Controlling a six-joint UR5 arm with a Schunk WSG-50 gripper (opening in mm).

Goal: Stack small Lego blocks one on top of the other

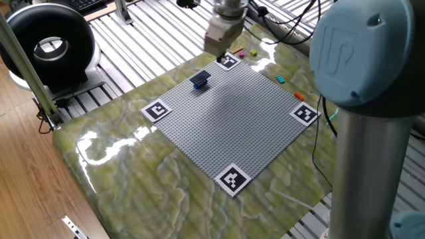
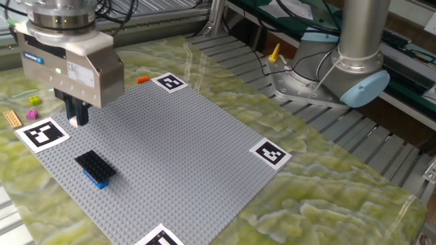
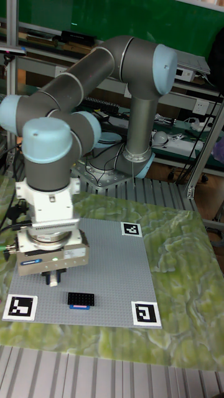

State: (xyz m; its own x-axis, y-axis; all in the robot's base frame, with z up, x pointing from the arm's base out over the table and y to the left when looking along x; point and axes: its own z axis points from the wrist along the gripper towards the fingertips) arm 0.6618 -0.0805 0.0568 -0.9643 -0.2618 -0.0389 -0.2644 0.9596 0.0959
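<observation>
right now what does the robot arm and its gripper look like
The arm is a chain of thick grey tubes with pale blue caps at the joints, rising from a round base. The gripper has a boxy pale grey body with a blue label, a small green light and two short dark fingers. Black cables run near its wrist.

I count one large grey studded baseplate [image 2: 163, 150] on my marbled green worktop [image 2: 327, 184]. Four black-and-white marker squares [image 2: 271, 154] sit at its corners. One black brick [image 2: 93, 165] rests on one pink brick on one blue brick [image 2: 99, 180]. Loose beyond the plate: one magenta brick [image 2: 33, 101], one tan [image 2: 12, 118], one orange [image 2: 142, 79], one cyan [image 1: 281, 79].
</observation>
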